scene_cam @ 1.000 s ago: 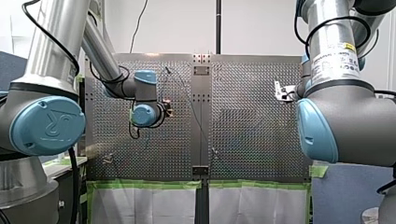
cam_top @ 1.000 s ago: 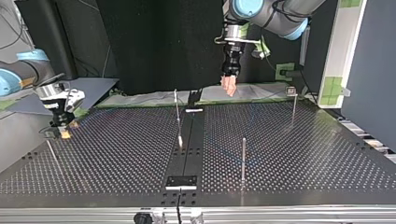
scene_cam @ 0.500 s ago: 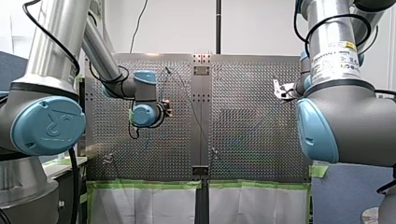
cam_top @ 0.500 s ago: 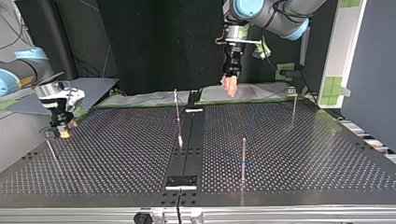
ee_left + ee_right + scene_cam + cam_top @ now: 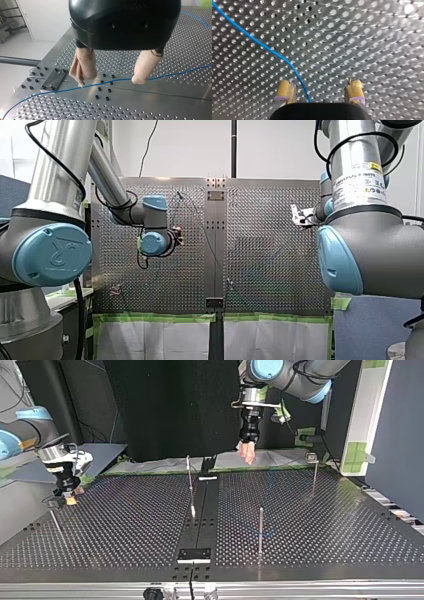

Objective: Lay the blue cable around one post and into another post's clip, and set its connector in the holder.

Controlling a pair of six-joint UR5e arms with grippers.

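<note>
Left hand [image 5: 110, 82] is wide open, beige pads [image 5: 84, 65] touching nothing. It hangs over the bench [image 5: 160, 105], and the blue cable [image 5: 175, 74] lies flat on the plate under the fingertips, not pinched. In the top view it sits high above the bench's far edge, about mid-width [image 5: 246, 452]. Right hand [image 5: 320, 93] is wide open too, with yellow pads [image 5: 285, 90]. The cable [image 5: 262, 45] runs along the bench between its fingers, nearer one pad than the other, and is not gripped. Can't tell if it brushes that pad. In the top view this hand is low over the bench at the view's left [image 5: 68, 496], just beyond a thin post [image 5: 54, 522] standing nearer the camera. Three more posts stand apart across the bench: one near centre [image 5: 189, 477], one nearer [image 5: 260, 530], one far right [image 5: 314, 472]. Versus 1 s ago, the right hand has lifted slightly, while the left hand is in the same spot.
</note>
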